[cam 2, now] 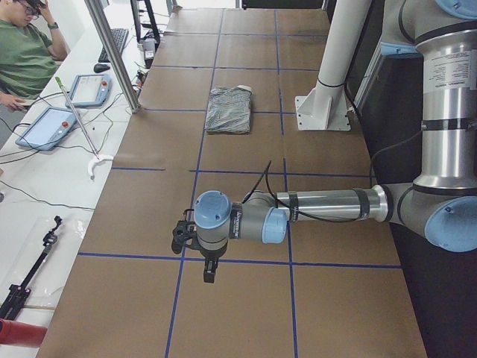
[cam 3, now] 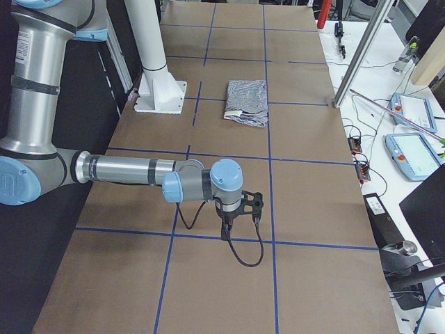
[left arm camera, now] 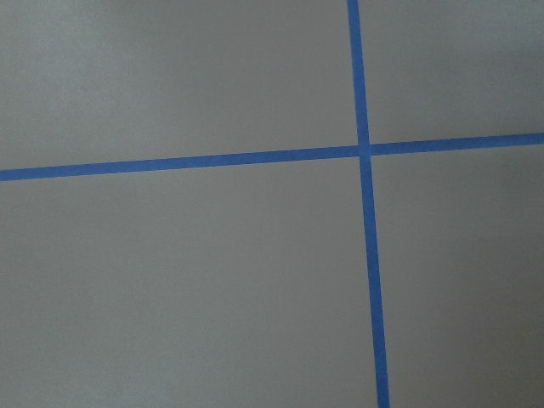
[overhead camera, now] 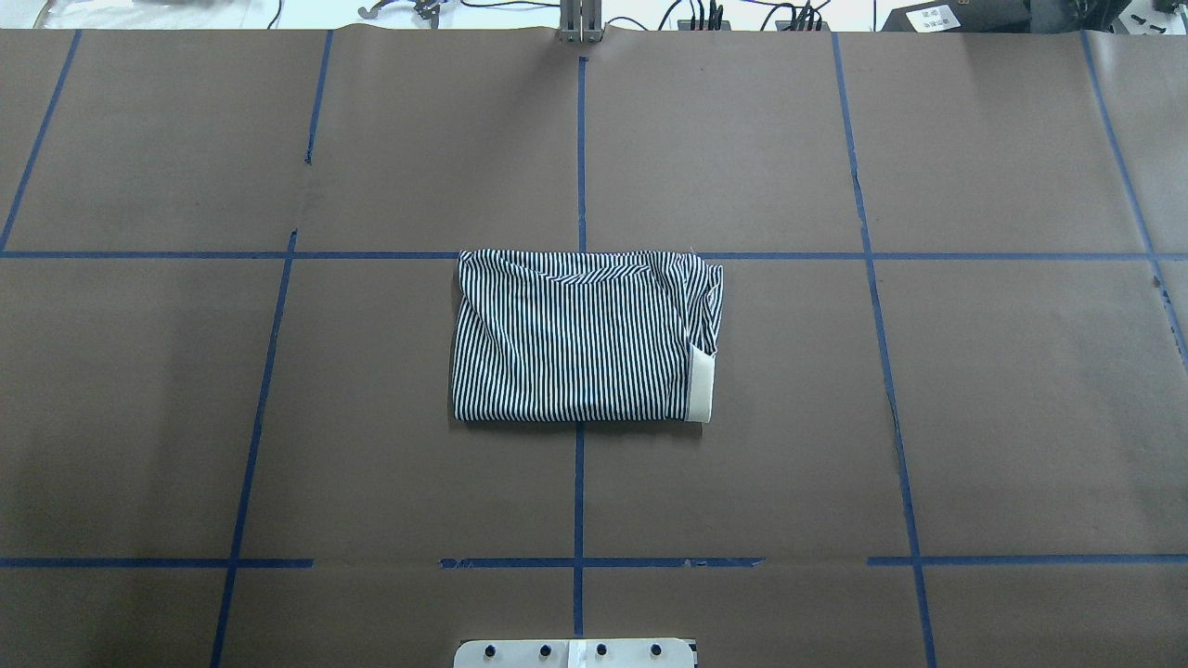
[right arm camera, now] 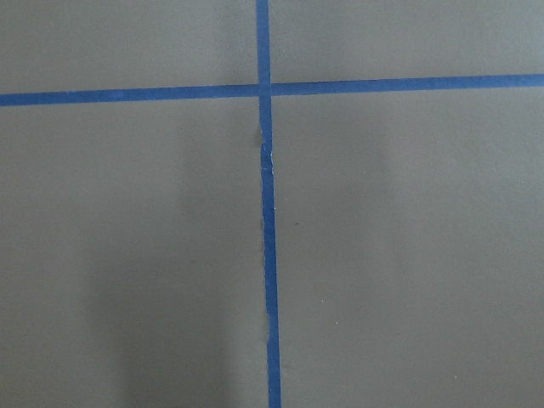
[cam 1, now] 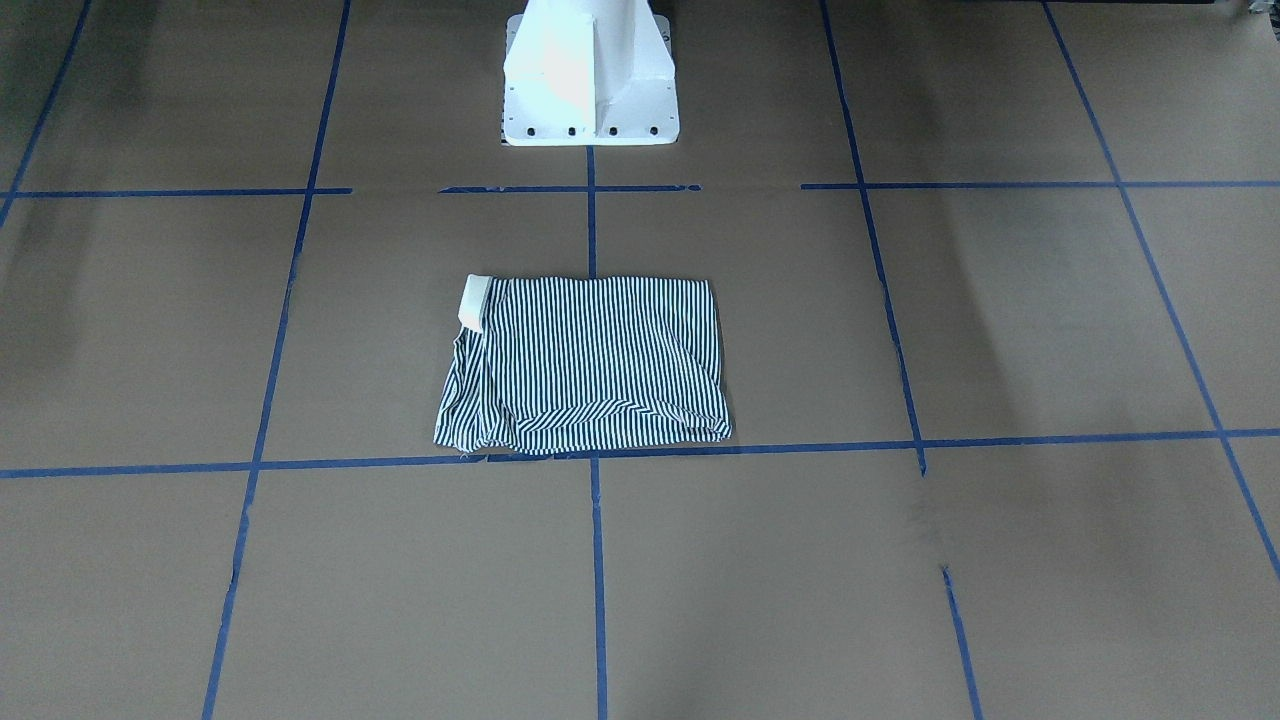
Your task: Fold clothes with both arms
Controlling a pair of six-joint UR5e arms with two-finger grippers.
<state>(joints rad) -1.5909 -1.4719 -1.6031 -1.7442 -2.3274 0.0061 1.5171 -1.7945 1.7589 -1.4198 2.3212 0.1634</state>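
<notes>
The navy-and-white striped polo shirt lies folded into a compact rectangle at the middle of the brown table, with its cream collar showing at one corner. It also shows in the overhead view and both side views. Neither arm is near it. My left gripper hangs over the table far off to the robot's left. My right gripper hangs far off to the robot's right. Both show only in the side views, so I cannot tell if they are open or shut. The wrist views show only bare table and blue tape.
The white pedestal base stands behind the shirt. Blue tape lines grid the brown table. A side bench holds teach pendants and cables, with a seated operator beside it. A metal post stands at the table's far edge.
</notes>
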